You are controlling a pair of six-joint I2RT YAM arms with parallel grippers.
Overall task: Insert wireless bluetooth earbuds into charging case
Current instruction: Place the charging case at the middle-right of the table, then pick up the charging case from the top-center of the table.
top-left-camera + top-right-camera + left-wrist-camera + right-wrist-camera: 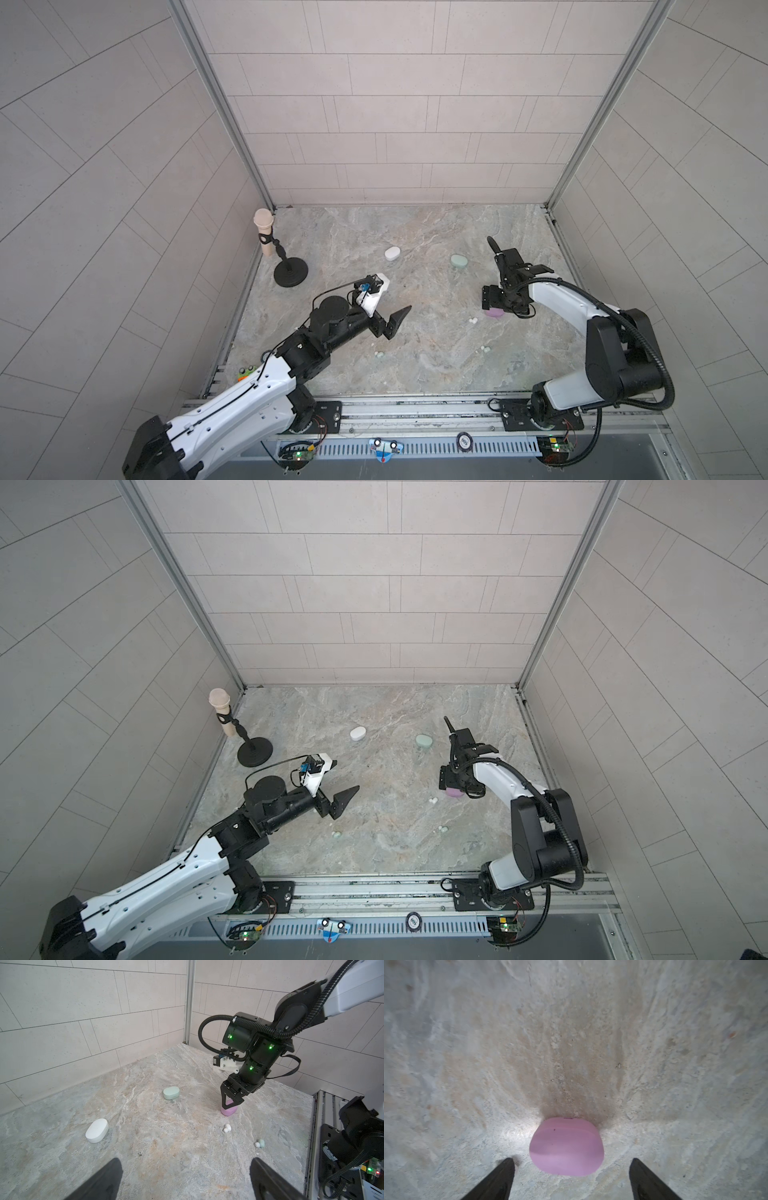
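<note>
The right gripper (572, 1158) has its jaws open astride the lilac pill-shaped plastic case (566, 1147), gripping nothing. Small white rounded earbuds (227, 1128) lie near that case — mint-green earbuds (260, 1143) farther off. The left gripper (186, 1159), well apart, gapes wide, empty.

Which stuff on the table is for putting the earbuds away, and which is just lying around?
For the job: lilac case, white case, mint case, white earbud, mint earbud, second mint earbud.
Just lying about: microphone on its stand, green-and-orange toy.
</note>
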